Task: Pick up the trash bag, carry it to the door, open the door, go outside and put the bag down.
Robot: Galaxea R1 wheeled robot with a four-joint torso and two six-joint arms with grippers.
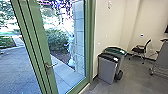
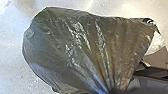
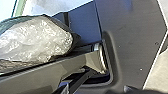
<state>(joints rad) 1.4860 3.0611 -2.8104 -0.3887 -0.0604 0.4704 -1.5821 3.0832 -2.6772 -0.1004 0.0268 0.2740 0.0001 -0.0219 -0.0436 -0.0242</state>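
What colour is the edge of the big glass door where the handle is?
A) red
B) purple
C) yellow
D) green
D: the edge of the glass door is green, and the handle sticks out from it.

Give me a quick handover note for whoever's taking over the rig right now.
Left gripper: trash bag gathered at it, apparently held.
Right gripper: can't tell whether open or shut.
Door: glass in a green frame, looks shut, close ahead.
Done: bag apparently picked up and brought near the door.
Left: open the door, go outside, put the bag down.
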